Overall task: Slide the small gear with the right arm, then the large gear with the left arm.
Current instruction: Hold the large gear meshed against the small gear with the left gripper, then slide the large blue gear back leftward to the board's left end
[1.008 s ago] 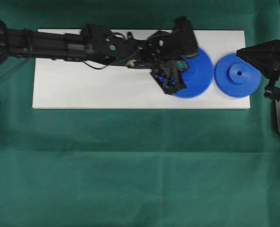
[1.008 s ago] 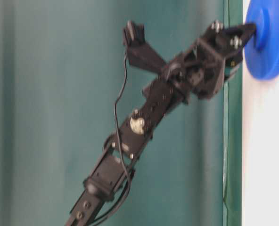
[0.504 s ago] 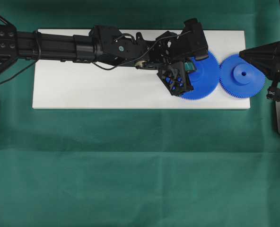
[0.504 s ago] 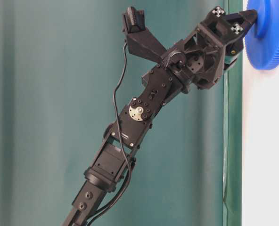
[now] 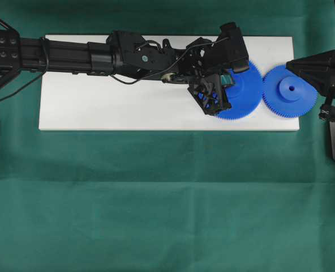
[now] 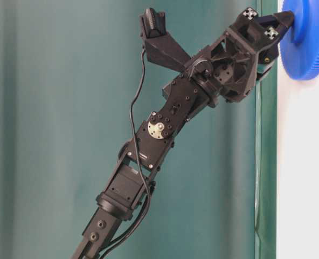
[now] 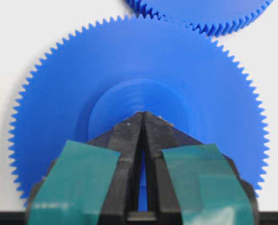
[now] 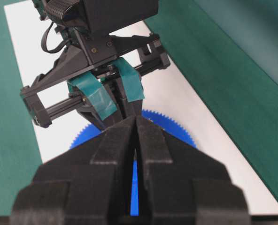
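Overhead exterior view: two bright blue toothed plastic discs lie flat on a white board, which rests on the green-covered counter. The large gear sits toward the board's right end, partly under the left arm. The small gear lies just to its right, near the board's right edge; their toothed rims meet or nearly meet, and contact cannot be confirmed. Each gear has a raised round hub; the small gear's centre hole is visible.

Left wrist view: the left gripper has its jaws closed tip to tip, with only a thin slit behind the tips. The tips rest on the large gear's hub; nothing is clamped between them. Green tape wraps both fingers. The small gear's rim shows at the top edge of this view.

Right wrist view: the right gripper has its jaws pressed together, holding nothing. A blue gear surface shows beneath and beyond the tips. In the overhead view the right arm sits at the small gear's right edge.

Table-level view: the left gripper's tip is at the large gear's hub.
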You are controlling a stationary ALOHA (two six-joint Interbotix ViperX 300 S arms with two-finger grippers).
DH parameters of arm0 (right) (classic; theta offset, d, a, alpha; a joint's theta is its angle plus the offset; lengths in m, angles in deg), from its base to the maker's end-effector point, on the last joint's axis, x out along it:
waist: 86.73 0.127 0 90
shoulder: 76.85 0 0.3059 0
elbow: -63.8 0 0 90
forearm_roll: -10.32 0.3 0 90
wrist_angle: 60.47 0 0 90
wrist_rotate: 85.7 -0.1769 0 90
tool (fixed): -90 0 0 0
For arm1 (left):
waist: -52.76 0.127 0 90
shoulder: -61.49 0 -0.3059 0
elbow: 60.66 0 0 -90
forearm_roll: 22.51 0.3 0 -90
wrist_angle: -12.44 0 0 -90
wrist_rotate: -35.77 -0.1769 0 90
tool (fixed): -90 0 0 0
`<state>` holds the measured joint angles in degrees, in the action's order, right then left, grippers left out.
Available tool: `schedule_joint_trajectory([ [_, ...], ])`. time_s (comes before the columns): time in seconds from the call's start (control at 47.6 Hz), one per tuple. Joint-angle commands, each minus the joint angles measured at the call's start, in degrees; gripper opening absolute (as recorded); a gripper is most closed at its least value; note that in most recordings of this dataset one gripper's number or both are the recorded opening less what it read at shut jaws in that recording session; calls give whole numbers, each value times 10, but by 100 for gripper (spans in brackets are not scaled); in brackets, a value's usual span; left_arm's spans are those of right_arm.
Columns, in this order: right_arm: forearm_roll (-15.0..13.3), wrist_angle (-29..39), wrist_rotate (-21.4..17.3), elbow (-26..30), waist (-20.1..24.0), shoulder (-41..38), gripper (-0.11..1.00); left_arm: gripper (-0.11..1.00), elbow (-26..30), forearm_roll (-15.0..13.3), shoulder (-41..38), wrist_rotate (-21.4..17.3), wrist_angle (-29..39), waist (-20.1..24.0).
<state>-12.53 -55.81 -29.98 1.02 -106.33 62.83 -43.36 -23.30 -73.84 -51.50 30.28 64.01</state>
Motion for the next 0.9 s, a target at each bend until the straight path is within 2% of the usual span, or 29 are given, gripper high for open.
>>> schedule_joint_trajectory([
  [0.0,-1,-3,0,7,2,-2,50,0,1,0,7,1,6,-9],
  [0.21,-1,-3,0,6,3,-2,50,0,-13,0,18,1,15,-9],
  [0.357,-1,-3,0,6,4,-2,50,0,-69,0,51,1,21,-2],
  [0.441,-1,-3,0,6,5,-2,50,0,-118,0,79,3,21,7],
  [0.672,-1,-3,-1,3,9,-2,50,0,-307,-1,190,11,6,47],
  [0.882,-1,-3,-2,3,11,-2,50,0,-469,-2,289,47,-38,83],
])
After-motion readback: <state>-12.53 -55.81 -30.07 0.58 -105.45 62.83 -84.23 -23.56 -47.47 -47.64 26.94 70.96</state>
